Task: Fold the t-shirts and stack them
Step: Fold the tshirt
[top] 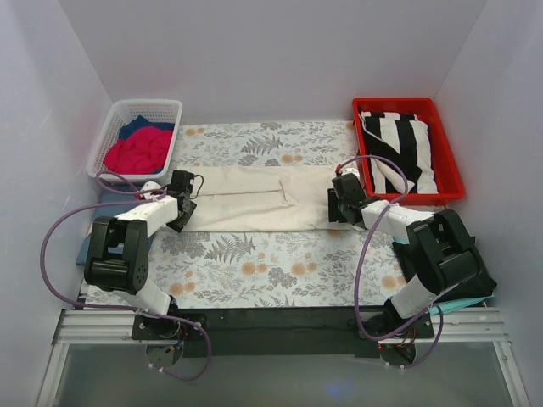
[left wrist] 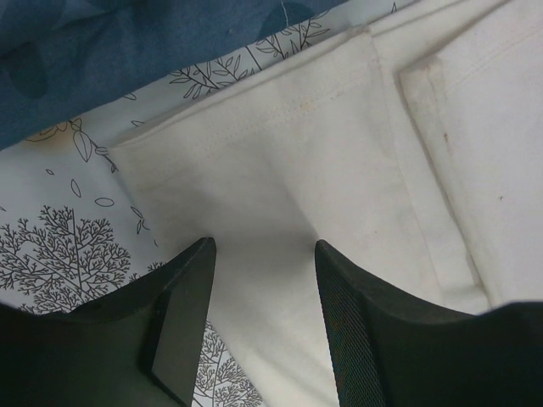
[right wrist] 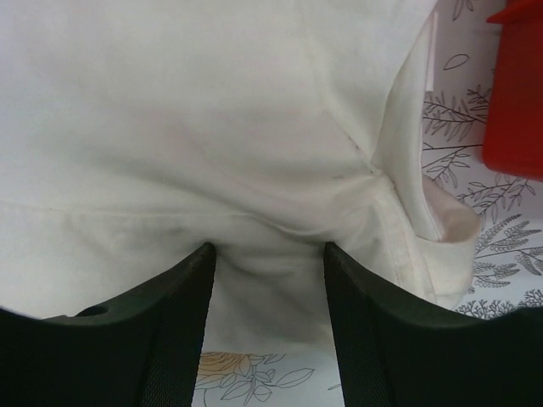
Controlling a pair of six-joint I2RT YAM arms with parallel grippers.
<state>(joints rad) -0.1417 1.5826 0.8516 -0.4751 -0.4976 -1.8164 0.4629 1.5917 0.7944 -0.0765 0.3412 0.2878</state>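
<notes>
Cream t-shirt (top: 254, 199) cloth sits between the fingers of both our claws. In the left wrist view, the left gripper (left wrist: 265, 250) is released, its two dark fingers (left wrist: 182, 314) spread apart over a hemmed corner of the shirt, and nothing is pinched. In the right wrist view, the right gripper (right wrist: 270, 252) is also unclenched, jaws wide. The cloth creases toward the gap, and a folded sleeve edge lies just to the right.

From above we see the left gripper (top: 181, 205) at the shirt's left end and the right gripper (top: 341, 203) at its right end. The shirt is laid out as a long flat band across the middle of the grey floral table covering (top: 254, 263). A blue cloth (left wrist: 127, 51) lies just beyond the left claw.

At the far left a white basket (top: 109, 136) holds a red shirt (top: 140, 151) and a navy shirt (top: 140, 127). At the far right a red tray (top: 451, 174) holds a black-and-white striped cloth (top: 399, 144), near the right claw.
</notes>
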